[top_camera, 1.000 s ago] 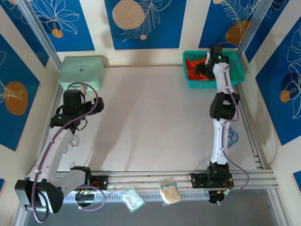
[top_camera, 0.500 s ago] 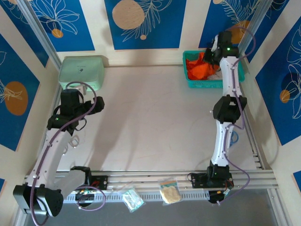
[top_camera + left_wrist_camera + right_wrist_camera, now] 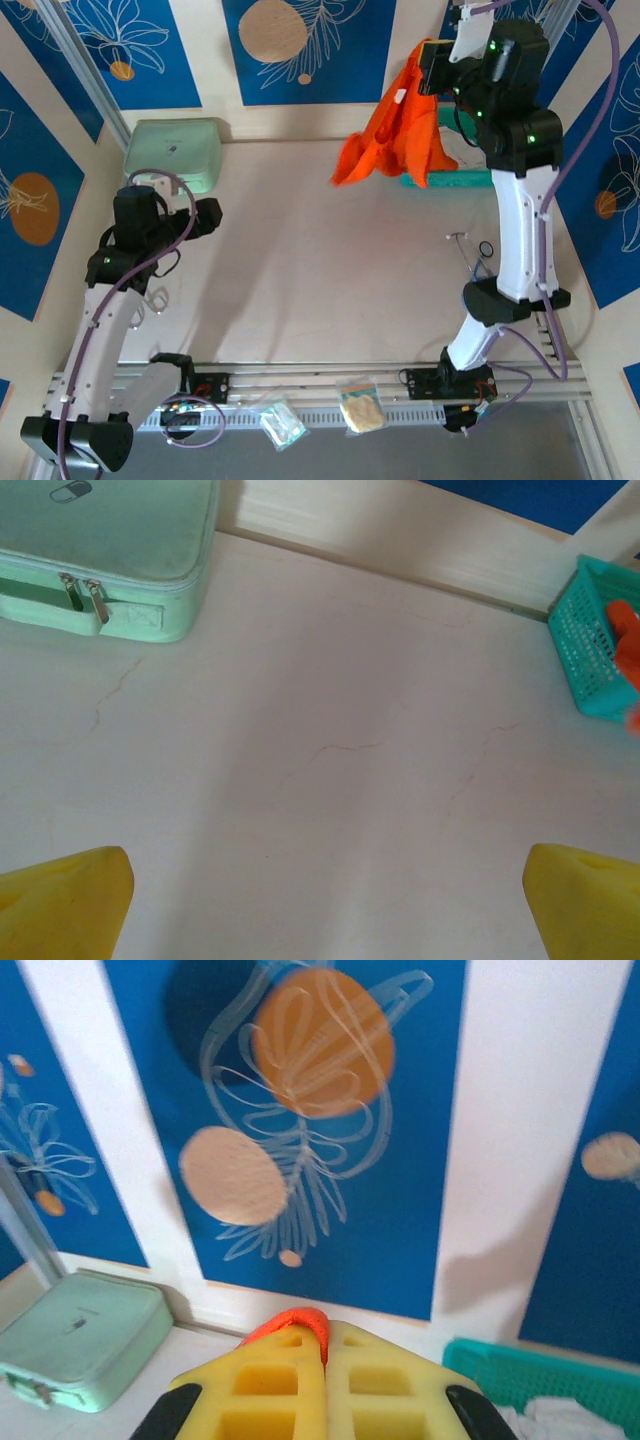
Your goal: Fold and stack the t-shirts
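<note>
The right tool (image 3: 432, 72) is raised high above the far right corner of the surface (image 3: 320, 260). In the right wrist view its two yellow fingers (image 3: 265, 1380) are seen pressed together, and a fold of the orange t-shirt (image 3: 395, 130) is pinched between them. One orange t-shirt is counted. It is hung from that tool clear of the surface, draped downward and toward the left, and part of the teal basket (image 3: 470, 178) is covered by it in the top view.

One basket is seen, set in the far right corner of the surface. In the right wrist view one white t-shirt (image 3: 555, 1415) is seen crumpled inside it, so two t-shirts are counted in all. How the white one lies cannot be made out.

The left tool (image 3: 205, 218) is poised over the left side of the surface, near the left edge. In the left wrist view its two yellow fingers (image 3: 60, 905) are seen spread wide apart, with nothing between them but bare surface.

One mint-green case (image 3: 172, 150) is placed in the far left corner, just beyond the left tool, with two zip pulls shown on its near side in the left wrist view. Two small packets (image 3: 283, 422) are seen on the rail at the near edge, between the two arm bases.
</note>
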